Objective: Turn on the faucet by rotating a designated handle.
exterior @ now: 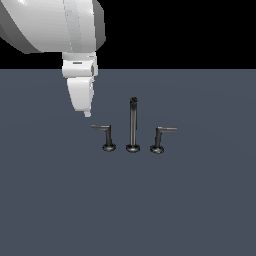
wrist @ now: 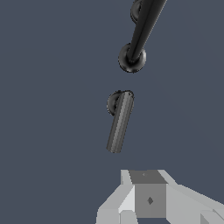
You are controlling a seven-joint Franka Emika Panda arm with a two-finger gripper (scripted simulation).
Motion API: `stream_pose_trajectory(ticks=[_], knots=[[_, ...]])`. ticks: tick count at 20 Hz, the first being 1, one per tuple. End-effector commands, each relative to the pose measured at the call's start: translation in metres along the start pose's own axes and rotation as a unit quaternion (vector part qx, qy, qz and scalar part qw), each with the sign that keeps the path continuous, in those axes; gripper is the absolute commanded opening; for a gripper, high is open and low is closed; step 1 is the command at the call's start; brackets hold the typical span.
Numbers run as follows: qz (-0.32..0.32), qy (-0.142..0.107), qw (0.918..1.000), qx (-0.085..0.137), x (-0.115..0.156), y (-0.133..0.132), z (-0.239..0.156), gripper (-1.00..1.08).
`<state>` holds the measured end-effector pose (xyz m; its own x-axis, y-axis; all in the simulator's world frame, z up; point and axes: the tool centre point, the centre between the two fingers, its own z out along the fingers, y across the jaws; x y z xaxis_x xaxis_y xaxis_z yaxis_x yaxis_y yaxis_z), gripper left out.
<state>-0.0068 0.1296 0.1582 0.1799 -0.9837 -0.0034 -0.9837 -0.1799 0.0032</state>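
Observation:
The faucet is a small dark metal three-piece set on the grey floor. Its tall thin spout post (exterior: 133, 124) stands in the middle. The handle (exterior: 106, 134), with its arm jutting to the exterior view's left, stands beside the spout. The mirror-image handle (exterior: 160, 137) is on the other side. My gripper (exterior: 87, 113) hangs above and to the left of the handle's arm tip, not touching it. In the wrist view the handle (wrist: 119, 123) lies just ahead of my gripper (wrist: 147, 176), with the spout (wrist: 141, 33) beyond. The fingers show no gap and hold nothing.
The flat dark grey-blue floor (exterior: 60, 200) spreads all round the faucet. My white arm (exterior: 55, 25) fills the upper left of the exterior view. Part of the other handle's base (wrist: 135, 9) shows past the spout in the wrist view.

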Motion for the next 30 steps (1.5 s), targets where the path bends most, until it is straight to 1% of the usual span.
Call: stream_pose_trajectory(ticks=[1,9,15,25,30], knots=[[0.028,0.001,0.9996,0.0,0.006,-0.012,0.013,-1.0],[0.099,0.003,0.9951,0.001,0.025,-0.042,0.045,-1.0],[0.13,0.002,0.9916,0.002,0.034,-0.054,0.058,-1.0],[0.135,0.002,0.9908,0.002,0.036,-0.056,0.06,-1.0],[0.135,0.002,0.9908,0.002,0.024,-0.042,0.06,-1.0]])
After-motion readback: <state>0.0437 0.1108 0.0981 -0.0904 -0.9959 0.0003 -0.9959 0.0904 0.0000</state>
